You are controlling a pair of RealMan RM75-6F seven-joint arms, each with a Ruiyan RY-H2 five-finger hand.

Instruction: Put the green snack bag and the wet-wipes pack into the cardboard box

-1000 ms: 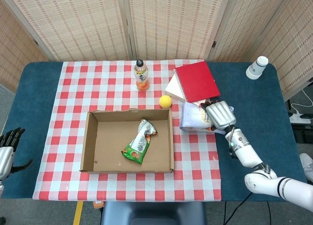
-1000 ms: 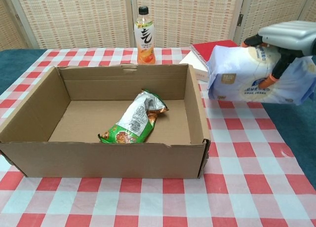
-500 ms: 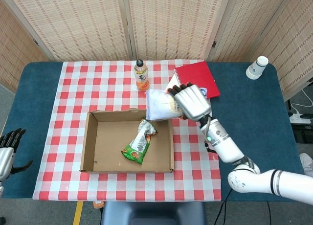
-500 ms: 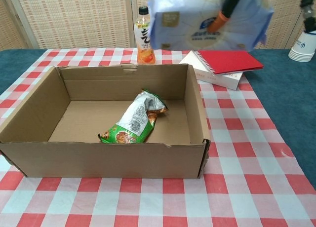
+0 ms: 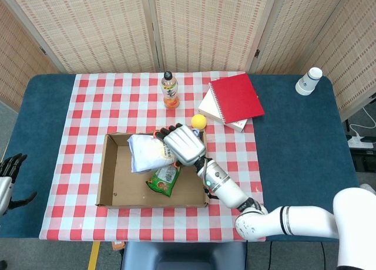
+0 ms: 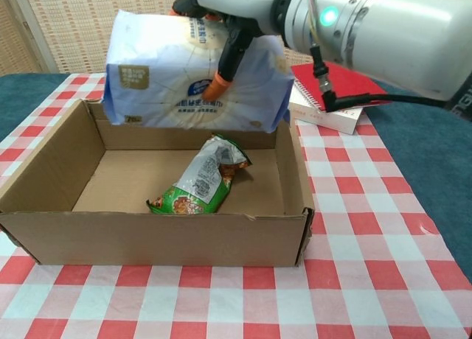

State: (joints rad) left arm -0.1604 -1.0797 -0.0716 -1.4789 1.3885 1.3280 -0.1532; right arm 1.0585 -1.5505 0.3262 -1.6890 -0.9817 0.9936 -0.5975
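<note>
My right hand [image 5: 183,144] [image 6: 236,7] grips the white and blue wet-wipes pack [image 5: 145,152] [image 6: 193,72] and holds it in the air over the open cardboard box [image 5: 108,182] [image 6: 44,169]. The green snack bag [image 5: 165,178] [image 6: 199,180] lies on the box floor, below and a little right of the pack. My left hand [image 5: 7,176] hangs off the table's left edge with its fingers apart, holding nothing.
Behind the box stand an orange drink bottle [image 5: 170,90] and a yellow ball [image 5: 199,121]. A red notebook [image 5: 236,97] lies on a white box at the back right. A white paper cup [image 5: 308,81] stands at the far right corner.
My right arm has swung left, carrying the wet-wipes pack from beside the notebook to above the box. The left hand has barely moved.
</note>
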